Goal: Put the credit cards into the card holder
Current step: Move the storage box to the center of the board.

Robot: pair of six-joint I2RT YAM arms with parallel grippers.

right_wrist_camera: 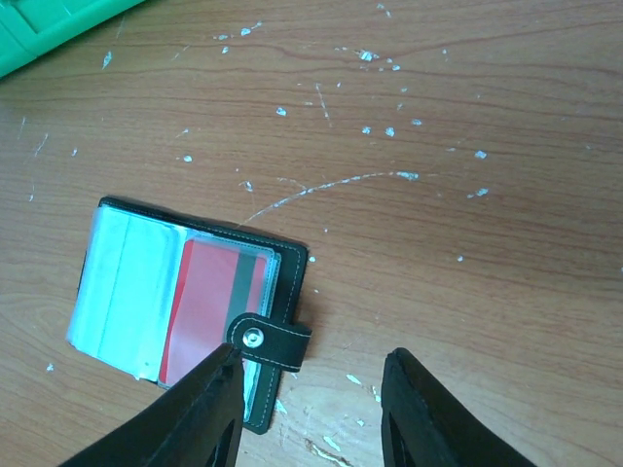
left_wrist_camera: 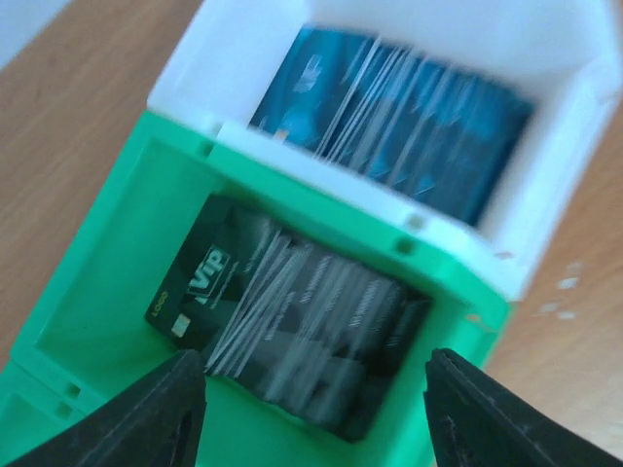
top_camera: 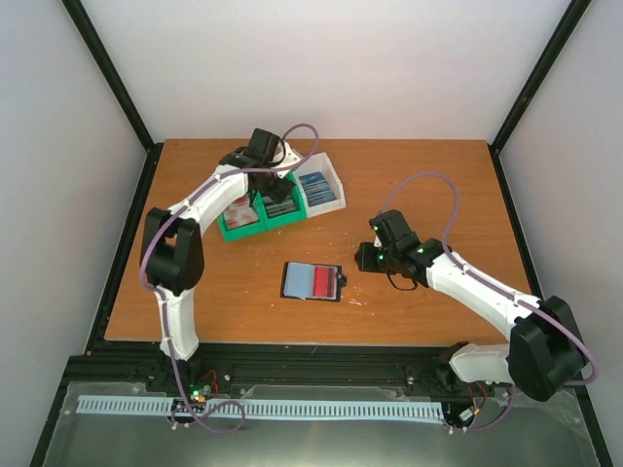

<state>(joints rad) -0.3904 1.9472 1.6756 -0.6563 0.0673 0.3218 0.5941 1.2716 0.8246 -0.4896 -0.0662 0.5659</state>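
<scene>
- The wooden table [top_camera: 409, 185] is hemmed by a black frame and white walls. Bare wood stretches along its far and right sides.
- The left arm [top_camera: 175, 248] reaches from the near-left corner toward the far left. The right arm [top_camera: 487, 297] bends in from the near right toward the middle.
- The three-compartment bin [top_camera: 234, 234] sits slanted at the far left, close to the table's far edge. Its white end compartment lies toward the centre.
- The card holder [top_camera: 312, 281] lies open and flat in the middle, nearer the near edge. A strip of bare wood separates it from the bin.
- The left gripper [left_wrist_camera: 316, 389] hangs over the bin's middle green compartment, jaws wide apart with nothing between them.
- The right gripper [right_wrist_camera: 311, 389] hovers just right of the holder, jaws apart and empty. One finger [right_wrist_camera: 209, 409] is close by the snap tab [right_wrist_camera: 268, 339].
- Blue credit cards [left_wrist_camera: 409, 126] stand packed in the white compartment, and dark ones [left_wrist_camera: 292, 331] in the green one beside it.
- One red card [right_wrist_camera: 200, 311] sits in a holder sleeve.
</scene>
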